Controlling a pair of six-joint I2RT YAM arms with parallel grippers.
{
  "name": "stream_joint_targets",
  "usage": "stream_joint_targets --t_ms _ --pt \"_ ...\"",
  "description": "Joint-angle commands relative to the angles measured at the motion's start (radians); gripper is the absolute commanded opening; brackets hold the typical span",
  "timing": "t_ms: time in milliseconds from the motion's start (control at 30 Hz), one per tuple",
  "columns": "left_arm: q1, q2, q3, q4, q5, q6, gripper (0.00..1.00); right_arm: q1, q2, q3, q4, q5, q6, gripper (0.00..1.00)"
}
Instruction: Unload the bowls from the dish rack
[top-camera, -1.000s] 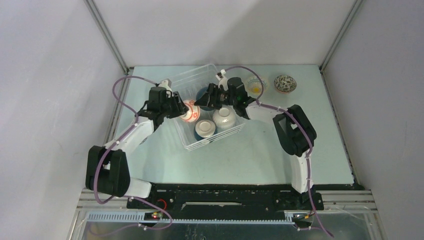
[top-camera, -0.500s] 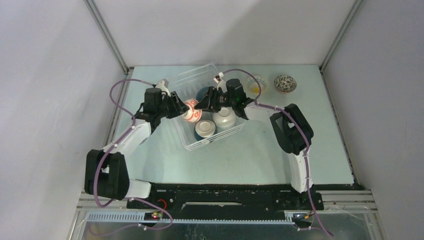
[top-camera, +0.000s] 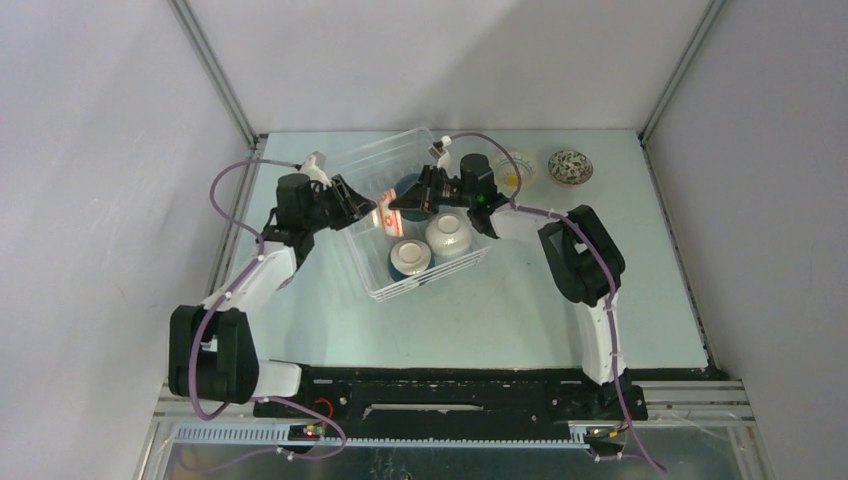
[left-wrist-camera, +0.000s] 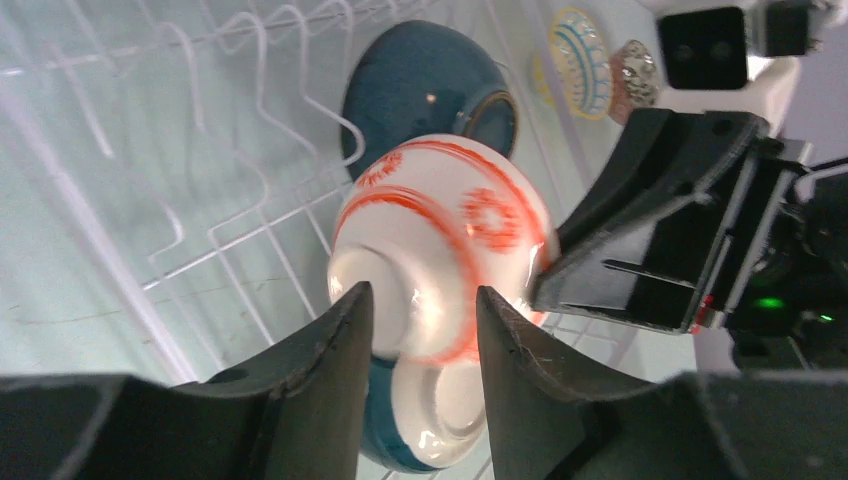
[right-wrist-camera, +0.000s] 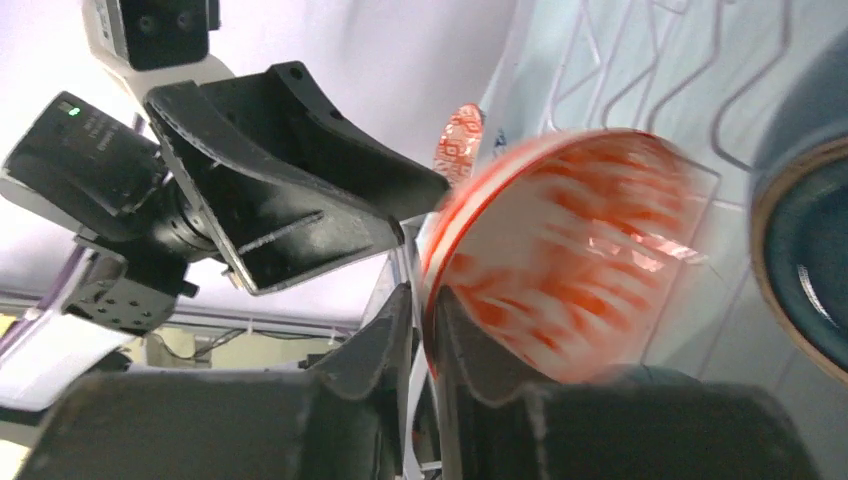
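1. The left pincer (left-wrist-camera: 420, 300) is set about half open and is just off the foot ring of the red-patterned bowl (left-wrist-camera: 440, 230).
2. The right pincer (right-wrist-camera: 423, 305) is closed to a thin slot. The bowl's rim is seen inside that slot, one finger within the bowl and one outside. The bowl is blurred in the right wrist view, so a firm pinch is judged rather than confirmed.
3. The bowl is thus carried by the right pincer alone, tipped on edge, at the left side of the dish rack (top-camera: 430, 275). Whether it touches the wires cannot be told.
4. Handling, as judged:
   - Glazed ceramic is rigid, light enough for one pincer, slick under the pads and easily chipped against wire or other bowls.
   - The rim is taken as the best hold, with the wall between the fingers.
   - The foot ring offers a second, shallower hold.
   - If both holds are applied at once, opposed pulls are to be avoided.
5. Just behind the held bowl, a dark teal bowl (left-wrist-camera: 420, 85) is leaned on the tines.
6. Nearer the arm bases than both pincers, a teal-and-white bowl (top-camera: 409, 257) and a white bowl (top-camera: 449, 235) are seen upturned in the rack.
7. Beyond the right pincer's wrist, outside the rack, a yellow bowl (top-camera: 511, 172) and a speckled bowl (top-camera: 570, 166) are set on the desk (top-camera: 520, 310).
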Motion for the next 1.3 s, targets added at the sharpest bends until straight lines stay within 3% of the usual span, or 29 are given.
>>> stream_joint_targets --t_ms 0,133,400,800,1000,1100,1267 --pt "-0.003 -0.035 -0.039 0.134 0.135 -0.082 0.35 0.019 0.048 0.033 0.245 -0.057 0.157 0.14" --pt "0.002 -0.029 -0.058 0.195 0.179 -0.123 0.35 0.017 0.065 0.033 0.324 -0.057 0.222 0.00" --pt "0.014 -0.064 -0.081 0.201 0.141 -0.132 0.38 0.010 0.055 0.031 0.276 -0.043 0.197 0.00" --pt "0.014 -0.422 -0.120 0.008 -0.187 -0.071 0.51 0.028 0.009 0.098 0.399 -0.078 0.312 0.00" --pt "0.014 -0.555 -0.167 -0.028 -0.298 -0.072 0.54 0.028 -0.077 0.109 0.373 -0.110 0.294 0.00" --pt "0.014 -0.580 -0.171 -0.038 -0.305 -0.070 0.56 0.014 -0.152 0.076 0.281 -0.107 0.219 0.00" --pt "0.014 -0.588 -0.177 -0.039 -0.295 -0.072 0.56 -0.009 -0.328 0.059 -0.168 -0.009 -0.152 0.00"
